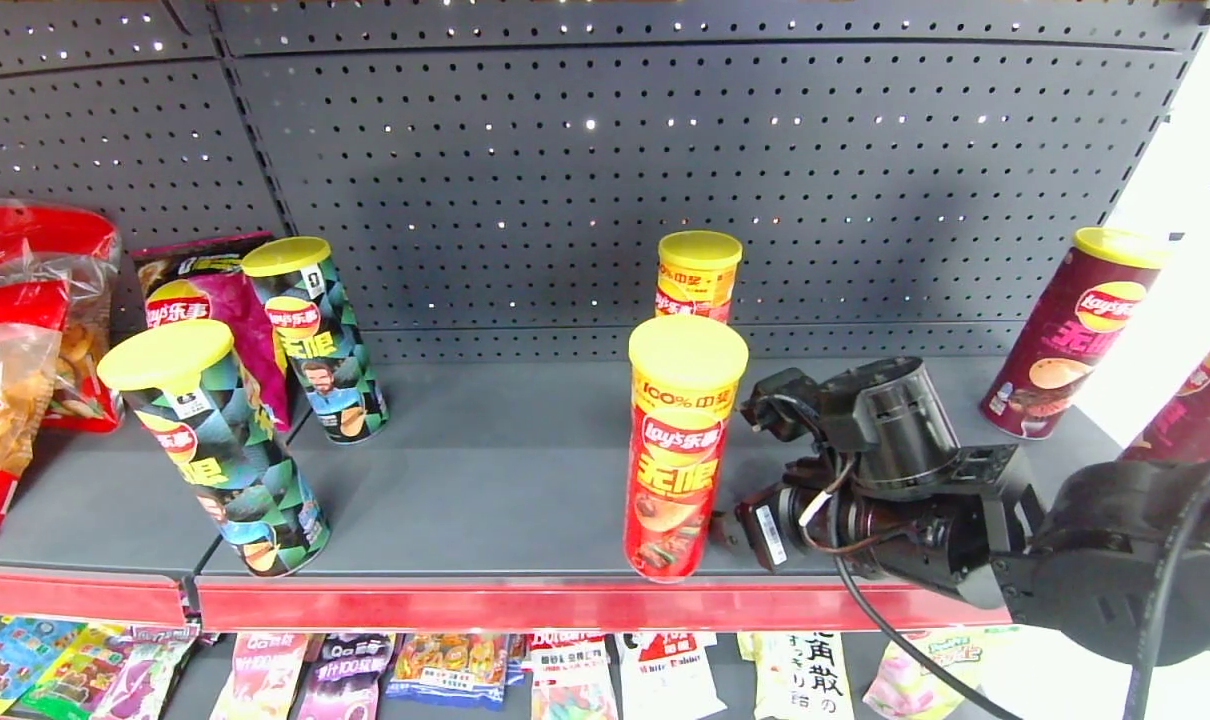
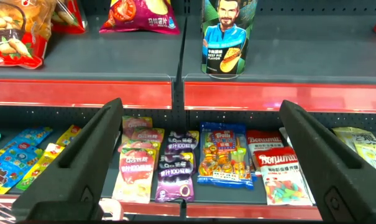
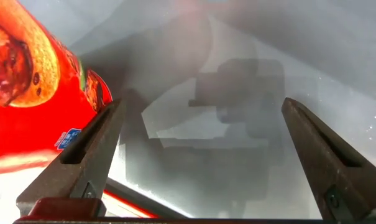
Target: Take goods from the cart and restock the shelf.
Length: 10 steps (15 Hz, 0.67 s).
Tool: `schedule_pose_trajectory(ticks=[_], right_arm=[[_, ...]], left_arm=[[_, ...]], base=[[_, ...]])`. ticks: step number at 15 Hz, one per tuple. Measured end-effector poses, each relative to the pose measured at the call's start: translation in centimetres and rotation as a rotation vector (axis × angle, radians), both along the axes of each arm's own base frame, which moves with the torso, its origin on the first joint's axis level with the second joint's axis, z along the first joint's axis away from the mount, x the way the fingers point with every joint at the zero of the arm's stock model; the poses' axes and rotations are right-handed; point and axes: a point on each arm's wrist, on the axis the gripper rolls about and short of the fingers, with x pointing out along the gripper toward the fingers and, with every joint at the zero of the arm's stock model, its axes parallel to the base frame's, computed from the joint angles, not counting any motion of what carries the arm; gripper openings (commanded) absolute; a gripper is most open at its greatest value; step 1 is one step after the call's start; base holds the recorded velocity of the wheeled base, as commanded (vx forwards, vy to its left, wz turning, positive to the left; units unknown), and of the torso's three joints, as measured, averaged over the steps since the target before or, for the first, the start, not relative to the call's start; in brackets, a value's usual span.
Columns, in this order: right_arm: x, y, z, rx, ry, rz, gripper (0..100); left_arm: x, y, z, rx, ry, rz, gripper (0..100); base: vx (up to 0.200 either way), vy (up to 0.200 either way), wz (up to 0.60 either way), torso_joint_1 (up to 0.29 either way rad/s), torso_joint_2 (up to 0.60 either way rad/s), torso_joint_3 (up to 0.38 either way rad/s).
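The red crisp can point(image 1: 683, 450) stood upright, lidded, at the shelf's point(image 1: 505, 450) front edge. The right end effector point(image 3: 200, 109) gaped empty just beside it; the left end effector point(image 2: 200, 106) was spread too.

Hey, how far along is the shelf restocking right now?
Done: a red can stands upright at the shelf's front edge, with other cans around it. In hand: nothing; the right gripper sits open beside that can, the left gripper open and empty. Left: bare shelf space between cans could take more; what remains to fetch can't be judged.
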Motion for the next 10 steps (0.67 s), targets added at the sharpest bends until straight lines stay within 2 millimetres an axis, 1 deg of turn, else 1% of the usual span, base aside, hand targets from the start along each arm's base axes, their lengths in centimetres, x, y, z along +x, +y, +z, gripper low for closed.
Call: schedule_pose_trajectory(ticks=[6, 8, 10], right_arm=[[0.2, 0.2, -0.2, 0.0, 0.004, 0.001, 100], [0.0, -0.5, -0.2, -0.002, 0.009, -0.014, 100], [-0.7, -1.5, 0.4, 0.007, -0.001, -0.03, 100]], left_arm=[[0.0, 0.0, 0.0, 0.0, 0.0, 0.0, 100], [0.0, 0.0, 0.0, 0.0, 0.0, 0.0, 100], [0.0, 0.0, 0.0, 0.0, 0.0, 0.0, 100]], base=[[0.0, 0.0, 0.0, 0.0, 0.0, 0.0], [0.0, 0.0, 0.0, 0.0, 0.0, 0.0], [0.0, 0.0, 0.0, 0.0, 0.0, 0.0]])
